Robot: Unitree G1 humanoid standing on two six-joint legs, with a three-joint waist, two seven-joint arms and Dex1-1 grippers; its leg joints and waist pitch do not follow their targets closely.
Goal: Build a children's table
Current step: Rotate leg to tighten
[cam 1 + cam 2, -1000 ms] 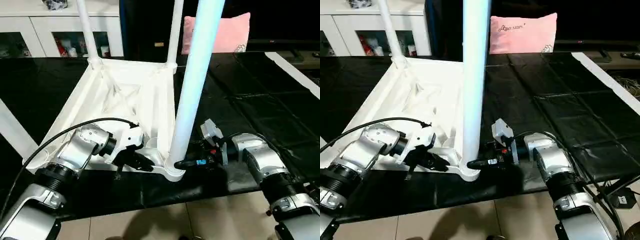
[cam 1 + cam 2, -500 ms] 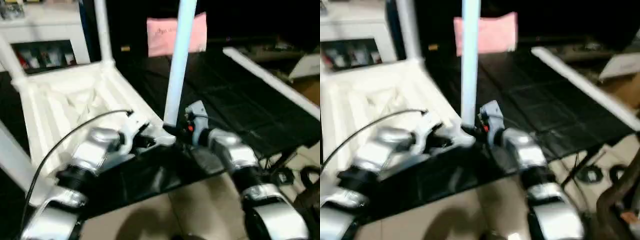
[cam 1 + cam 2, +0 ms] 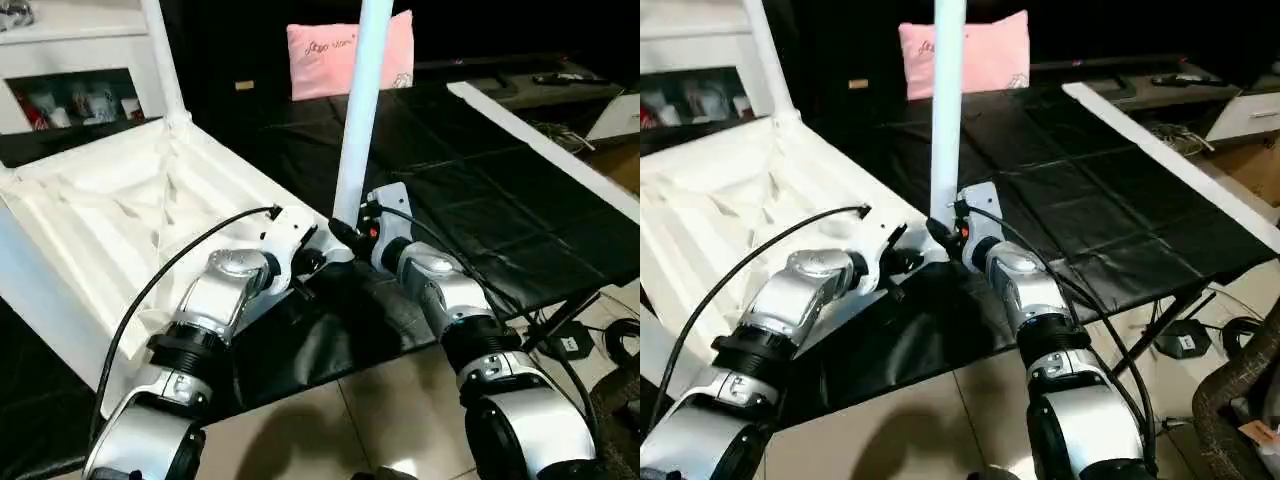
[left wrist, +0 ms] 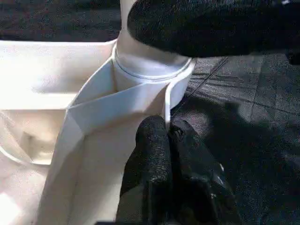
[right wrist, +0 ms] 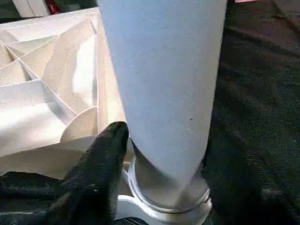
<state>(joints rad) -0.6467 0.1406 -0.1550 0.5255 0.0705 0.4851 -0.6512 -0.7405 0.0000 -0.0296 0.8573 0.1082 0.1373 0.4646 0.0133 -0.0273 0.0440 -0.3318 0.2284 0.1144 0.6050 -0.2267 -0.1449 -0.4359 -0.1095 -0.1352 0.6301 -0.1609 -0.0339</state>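
The white plastic table (image 3: pixel 120 220) lies upside down on a black-covered work surface (image 3: pixel 480 200), its ribbed underside facing up, with diagonal ribs running to the round corner sockets. A long round leg (image 3: pixel 358 110) stands upright in the socket (image 4: pixel 154 70) at the near corner, and another leg (image 3: pixel 165 60) rises from the far corner by the white cabinet (image 3: pixel 70 60). A pink pillow (image 3: pixel 330 50) sits behind the table.

Compared with a second ago, the table top has swung round: its near corner now points toward the robot between the two forearms, where before its near edge lay almost square across the view. The camera has also shifted, so more floor and the surface's right edge show.

The left gripper (image 4: pixel 164 136) reaches in from the left, its two black fingers pressed together and pinching the thin rim wall just beside the socket. The right gripper (image 3: pixel 345 235) comes from the right at the foot of the near leg; one black finger (image 5: pixel 101 164) lies against the leg just above the socket, but whether the jaws clamp the leg I cannot tell.
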